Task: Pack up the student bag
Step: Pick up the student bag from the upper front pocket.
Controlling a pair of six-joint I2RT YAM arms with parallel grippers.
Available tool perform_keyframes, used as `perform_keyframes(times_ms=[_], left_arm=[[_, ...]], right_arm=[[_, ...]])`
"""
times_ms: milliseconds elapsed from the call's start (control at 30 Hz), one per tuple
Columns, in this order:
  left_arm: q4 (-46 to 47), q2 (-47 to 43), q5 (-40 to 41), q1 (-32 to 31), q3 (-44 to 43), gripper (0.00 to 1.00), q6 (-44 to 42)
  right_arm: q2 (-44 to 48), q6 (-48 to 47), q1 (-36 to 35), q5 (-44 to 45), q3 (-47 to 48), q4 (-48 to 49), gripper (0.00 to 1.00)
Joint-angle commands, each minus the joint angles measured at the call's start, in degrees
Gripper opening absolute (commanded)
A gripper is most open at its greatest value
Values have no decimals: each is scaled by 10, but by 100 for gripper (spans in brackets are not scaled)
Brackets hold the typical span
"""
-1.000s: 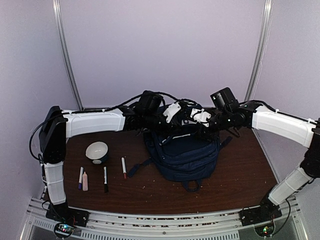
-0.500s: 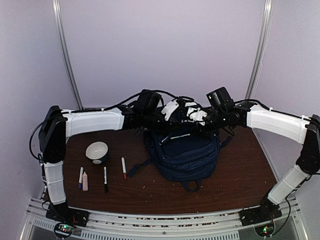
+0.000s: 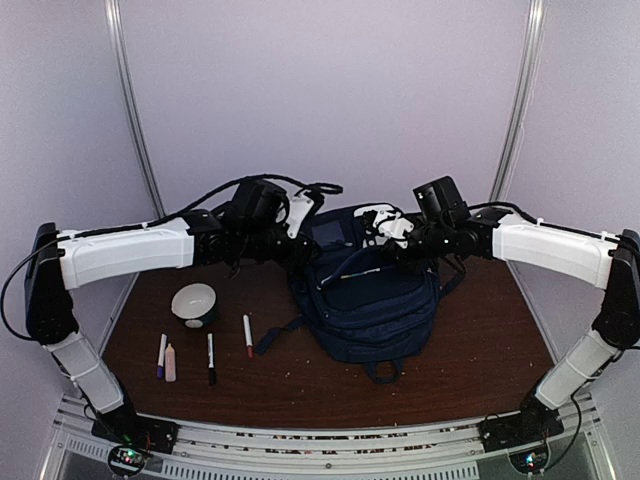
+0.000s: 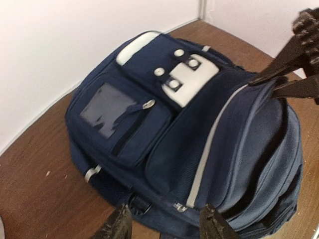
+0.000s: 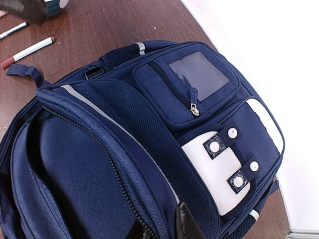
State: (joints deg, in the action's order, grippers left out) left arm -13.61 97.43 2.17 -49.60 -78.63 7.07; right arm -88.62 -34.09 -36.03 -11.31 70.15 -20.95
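The navy student bag [image 3: 365, 300] lies on the table with its front pocket and white patches facing up. It fills the left wrist view [image 4: 189, 124] and the right wrist view [image 5: 149, 129]. My right gripper [image 3: 388, 240] is at the bag's far top and is shut on the zippered edge of the main opening [image 5: 164, 231]. Its fingers [image 4: 299, 50] show pinching that fabric in the left wrist view. My left gripper [image 3: 296, 232] hovers open and empty beside the bag's left side [image 4: 165, 226].
A white bowl [image 3: 194, 303] stands left of the bag. Near it lie a red-capped marker [image 3: 247, 335], a black marker [image 3: 211, 358], a blue marker [image 3: 162, 355] and a small pink stick [image 3: 170, 362]. Walls enclose the table's back and sides.
My left arm has pulled back to the left, off the bag's top, uncovering the front pocket. My right gripper has shifted slightly left and closed on the bag's edge.
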Motion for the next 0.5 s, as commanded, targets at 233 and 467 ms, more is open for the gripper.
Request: perform_keyframes(times_ms=[233,467], left_arm=[[-191,-149,157,1,177,41,365],[-265,-103,148,6,165,32,440]], right_arm=[[12,12,-1,-17,-9,26,15],[10,13,-1,-27,-9,22,15]])
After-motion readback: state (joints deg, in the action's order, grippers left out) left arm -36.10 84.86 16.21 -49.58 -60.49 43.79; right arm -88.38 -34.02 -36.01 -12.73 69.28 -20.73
